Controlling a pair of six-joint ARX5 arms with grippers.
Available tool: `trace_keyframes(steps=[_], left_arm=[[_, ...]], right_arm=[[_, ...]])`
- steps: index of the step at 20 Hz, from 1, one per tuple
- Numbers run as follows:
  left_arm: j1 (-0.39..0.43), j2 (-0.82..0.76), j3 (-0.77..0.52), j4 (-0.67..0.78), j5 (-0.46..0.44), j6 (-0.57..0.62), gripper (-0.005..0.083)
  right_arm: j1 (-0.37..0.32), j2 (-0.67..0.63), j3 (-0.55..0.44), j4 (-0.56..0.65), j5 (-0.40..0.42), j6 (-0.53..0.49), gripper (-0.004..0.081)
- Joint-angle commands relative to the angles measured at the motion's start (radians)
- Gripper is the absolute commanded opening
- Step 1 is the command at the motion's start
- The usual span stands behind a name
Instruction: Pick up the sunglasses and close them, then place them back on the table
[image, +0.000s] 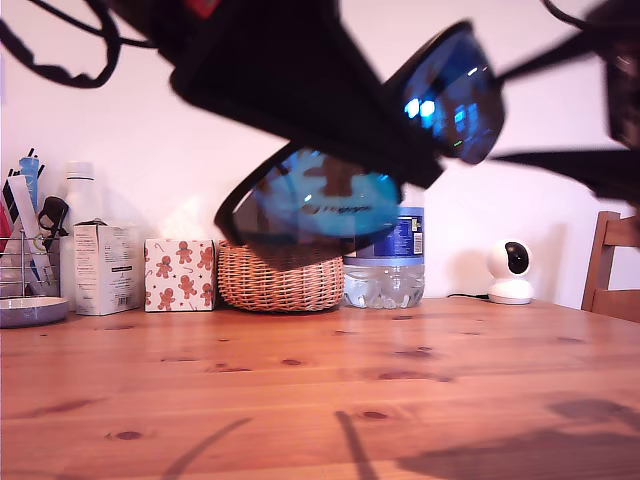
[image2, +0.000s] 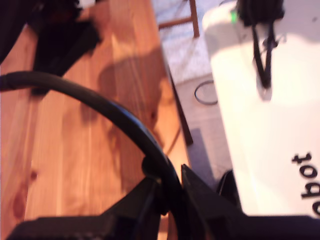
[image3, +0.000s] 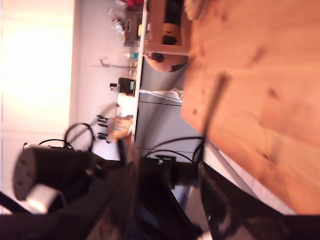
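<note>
Exterior view: the sunglasses (image: 325, 205) are hanging in the air, well above the tabletop (image: 300, 400) and very close to the lens, so they are filling the upper half of the picture and blurring. They are tilting, with one blue mirrored lens sitting lower, toward the middle, and the other higher, toward the exterior view's right. The two dark points toward the exterior view's right are the open fingers of our second claw. A dark arm (image: 290, 70) is crossing the top of the view just above the frame; it is our first arm.

First wrist view: our first claw (image2: 170, 180) is clamping a curved black temple arm of the sunglasses (image2: 115, 112), with the jaws pressing on it from both sides. The tabletop (image2: 75, 150) is lying far below.

Second wrist view: our second claw (image3: 165, 200) is showing only as a dark blur. It is not holding anything.

Along the back of the tabletop, from the exterior view's left to its right, we are seeing a pen holder (image: 30, 260), a white box (image: 105, 268), a gingerbread-print box (image: 180, 275), a wicker basket (image: 280, 280), a water bottle (image: 385, 270) and a small white camera (image: 511, 270). A wooden chair (image: 612, 265) is standing at the exterior view's right edge.
</note>
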Motion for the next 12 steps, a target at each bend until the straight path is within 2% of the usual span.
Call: trace_keyframes(steps=[1, 5, 12], left_arm=[[-0.005, -0.018, -0.011, 0.016, 0.001, 0.0, -0.0019], [-0.016, -0.018, -0.011, 0.039, 0.0, 0.007, -0.0019], [-0.033, -0.018, -0.011, 0.088, -0.01, 0.028, -0.0019]], right_arm=[[0.011, 0.033, 0.04, 0.01, -0.009, -0.003, 0.0359], [0.04, 0.108, 0.093, 0.011, -0.028, -0.008, 0.0358], [0.102, 0.182, 0.097, 0.059, -0.026, -0.015, 0.0358]])
